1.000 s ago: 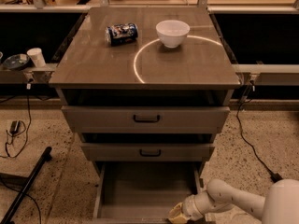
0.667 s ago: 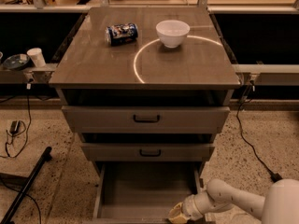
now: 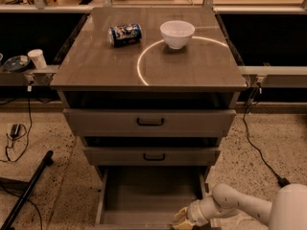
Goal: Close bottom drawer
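camera view: the bottom drawer (image 3: 148, 195) stands pulled well out at the foot of the cabinet (image 3: 96, 66). the gripper (image 3: 181, 219) sits at its front edge, right of centre; open or closed, can't tell. next up, i'd say: a straight, square push inward.

A grey-brown cabinet (image 3: 201, 71) stands on a speckled terrazzo floor (image 3: 273, 138), its glossy top catching 1 bright arc of light (image 3: 139, 66). Dark recesses (image 3: 268, 37) open behind it at 10 and 2 o'clock, each fronted by a pale ledge (image 3: 278, 71). The 9 o'clock ledge carries 1 white cup (image 3: 37, 59). Black cables (image 3: 259, 150) trail over the floor at 3 and 8 o'clock. At 8 o'clock 1 black pole (image 3: 26, 193) lies slanted. The gripper (image 3: 181, 219) sits low at 5 o'clock, by the cabinet's foot.
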Available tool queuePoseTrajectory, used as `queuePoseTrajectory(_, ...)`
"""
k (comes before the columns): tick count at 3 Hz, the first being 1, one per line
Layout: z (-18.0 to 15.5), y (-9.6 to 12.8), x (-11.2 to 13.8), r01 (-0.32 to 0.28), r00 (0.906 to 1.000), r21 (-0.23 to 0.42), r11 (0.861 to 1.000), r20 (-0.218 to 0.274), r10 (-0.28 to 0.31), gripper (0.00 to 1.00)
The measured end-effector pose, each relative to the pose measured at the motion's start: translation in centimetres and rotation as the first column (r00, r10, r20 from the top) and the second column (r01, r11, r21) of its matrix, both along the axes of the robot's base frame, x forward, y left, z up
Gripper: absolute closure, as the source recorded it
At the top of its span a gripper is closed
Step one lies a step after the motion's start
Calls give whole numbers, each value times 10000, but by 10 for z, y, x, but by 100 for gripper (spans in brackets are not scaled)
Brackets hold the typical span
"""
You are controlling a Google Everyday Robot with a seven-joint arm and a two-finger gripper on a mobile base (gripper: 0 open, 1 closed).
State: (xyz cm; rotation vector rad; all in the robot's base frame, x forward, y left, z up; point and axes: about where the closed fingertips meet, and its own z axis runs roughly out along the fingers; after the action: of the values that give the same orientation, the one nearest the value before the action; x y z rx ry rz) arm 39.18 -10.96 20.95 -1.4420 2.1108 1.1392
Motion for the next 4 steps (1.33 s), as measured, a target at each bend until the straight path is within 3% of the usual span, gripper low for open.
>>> queuePoseTrajectory(1, 0, 0, 0, -1, 10000, 1, 10000, -1, 1, 6)
queuePoseTrajectory(2, 0, 0, 0, 1, 10000, 3, 10000, 0, -1, 0)
queuePoseTrajectory(4, -3, -13, -22, 358, 9993, 186, 9992, 109, -360, 0)
